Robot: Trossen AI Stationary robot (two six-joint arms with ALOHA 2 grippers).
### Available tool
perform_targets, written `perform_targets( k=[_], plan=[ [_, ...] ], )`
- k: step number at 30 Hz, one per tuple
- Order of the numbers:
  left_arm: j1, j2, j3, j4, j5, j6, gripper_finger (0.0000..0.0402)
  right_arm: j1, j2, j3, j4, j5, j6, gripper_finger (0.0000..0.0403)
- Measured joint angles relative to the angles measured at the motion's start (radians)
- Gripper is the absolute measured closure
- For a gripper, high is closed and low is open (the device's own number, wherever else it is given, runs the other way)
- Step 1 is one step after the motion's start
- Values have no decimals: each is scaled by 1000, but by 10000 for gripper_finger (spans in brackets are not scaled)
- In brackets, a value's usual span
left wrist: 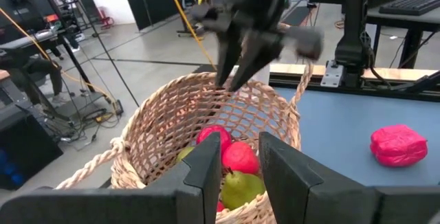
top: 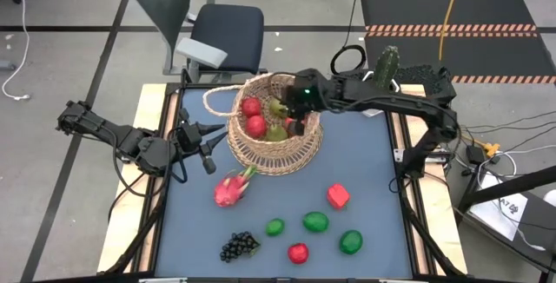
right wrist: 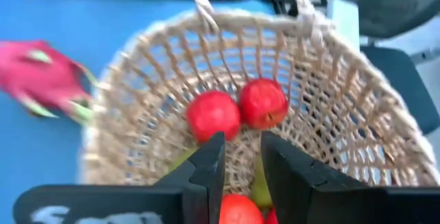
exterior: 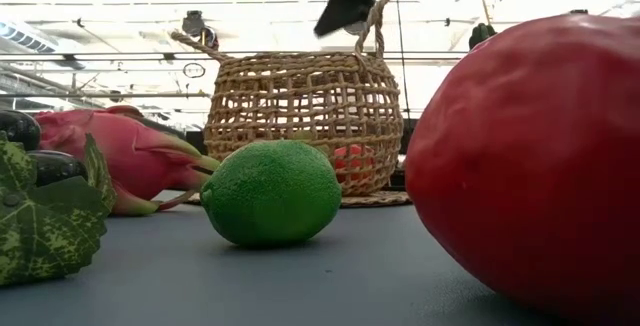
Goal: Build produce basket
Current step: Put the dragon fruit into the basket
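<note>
The woven basket [top: 276, 151] stands at the table's far middle, with red apples [right wrist: 213, 114] and a green pear [left wrist: 240, 188] lying inside. My right gripper [top: 295, 123] hangs above the basket's opening, pointing slantwise down, its fingers [right wrist: 206, 162] a narrow gap apart with nothing between them. My left gripper [top: 208, 148] waits just left of the basket, nearly level, fingers [left wrist: 206, 165] also slightly apart and holding nothing. On the blue mat nearer me lie a pink dragon fruit [top: 233, 187], a dark grape bunch [top: 239, 246], a lime [top: 274, 227], two green fruits [top: 315, 222], and red fruits [top: 338, 196].
A cactus in a white pot [top: 388, 64] stands at the far right corner behind my right arm. A chair [top: 221, 31] sits beyond the far edge. The basket's rope handle [exterior: 378, 16] rises close to my right gripper. The mat between the basket and the loose fruit is bare.
</note>
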Motion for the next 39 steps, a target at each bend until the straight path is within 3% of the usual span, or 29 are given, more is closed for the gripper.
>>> perform_targets(
  k=[13, 21, 26, 32, 39],
  plan=[
    [0, 0, 0, 0, 5, -15, 300, 158, -185, 2, -195, 3, 117, 312],
    [0, 0, 0, 3, 89, -13, 300, 286, -251, -20, -330, 55, 275, 312],
    [0, 0, 0, 8, 113, -27, 300, 392, -324, -172, -301, 116, 380, 312],
    [0, 24, 1, 20, 115, -27, 300, 508, -435, -404, -104, 122, 464, 312],
    [-1, 135, 1, 174, 170, 102, 300, 596, -530, -683, 115, 167, 459, 312]
  ],
)
